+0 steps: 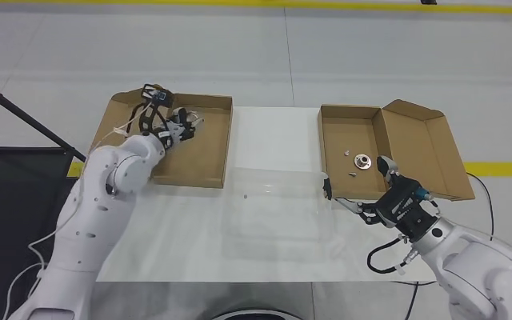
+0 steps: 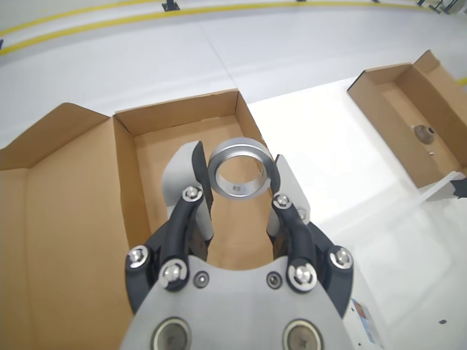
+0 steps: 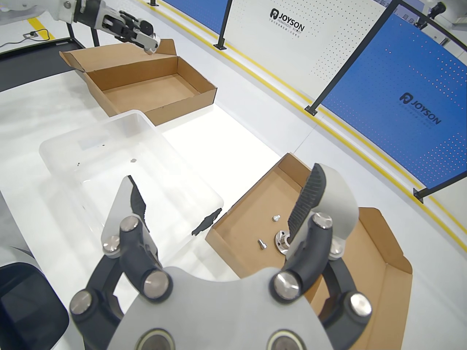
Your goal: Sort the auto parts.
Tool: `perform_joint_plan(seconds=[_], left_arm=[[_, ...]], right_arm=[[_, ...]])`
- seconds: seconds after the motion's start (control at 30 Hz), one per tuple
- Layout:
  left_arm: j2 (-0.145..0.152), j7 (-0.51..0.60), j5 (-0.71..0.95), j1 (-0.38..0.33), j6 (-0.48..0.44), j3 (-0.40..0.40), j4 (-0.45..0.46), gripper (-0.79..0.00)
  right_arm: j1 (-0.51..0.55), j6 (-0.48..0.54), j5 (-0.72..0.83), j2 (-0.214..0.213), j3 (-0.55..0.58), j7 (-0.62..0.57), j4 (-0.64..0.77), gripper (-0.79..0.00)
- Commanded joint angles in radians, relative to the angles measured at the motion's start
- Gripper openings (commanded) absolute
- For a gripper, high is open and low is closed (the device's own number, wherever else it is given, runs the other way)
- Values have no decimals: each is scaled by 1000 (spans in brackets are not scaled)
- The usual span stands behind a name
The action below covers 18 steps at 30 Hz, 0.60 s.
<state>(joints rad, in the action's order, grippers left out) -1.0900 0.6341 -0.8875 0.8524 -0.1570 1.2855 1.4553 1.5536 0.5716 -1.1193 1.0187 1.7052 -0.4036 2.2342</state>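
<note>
My left gripper [image 2: 239, 176] is shut on a silver metal ring [image 2: 240, 171] and holds it above the left cardboard box [image 2: 127, 191]. From above, that gripper [image 1: 182, 124] hangs over the box's [image 1: 210, 164] far part. My right gripper [image 3: 219, 207] stands open and empty near the front left corner of the right cardboard box [image 3: 368, 256], seen from the top view as the gripper [image 1: 352, 196]. On that box's [image 1: 336, 152] floor lie a round flanged metal part [image 1: 362, 162] and two small bolts, one of the bolts [image 3: 261, 243] beside the flanged part [image 3: 282, 239].
A clear plastic bin [image 1: 276, 212] sits at the table's middle between the two boxes, its rim [image 3: 146, 120] just off my right gripper. Both boxes have their lids folded outward. The white tabletop [image 1: 272, 132] shows bare between the boxes at the back.
</note>
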Motion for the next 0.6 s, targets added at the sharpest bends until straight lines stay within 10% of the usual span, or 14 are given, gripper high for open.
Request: perform_joint_plan(seconds=[0.0, 0.57], left_arm=[[-7, 66, -13, -67, 3, -40, -70, -785], [-121, 379, -18, -435, -14, -376, -561, -785]], right_arm=[[0, 0, 0, 0, 0, 0, 0, 0], [0, 0, 0, 0, 0, 0, 0, 0]])
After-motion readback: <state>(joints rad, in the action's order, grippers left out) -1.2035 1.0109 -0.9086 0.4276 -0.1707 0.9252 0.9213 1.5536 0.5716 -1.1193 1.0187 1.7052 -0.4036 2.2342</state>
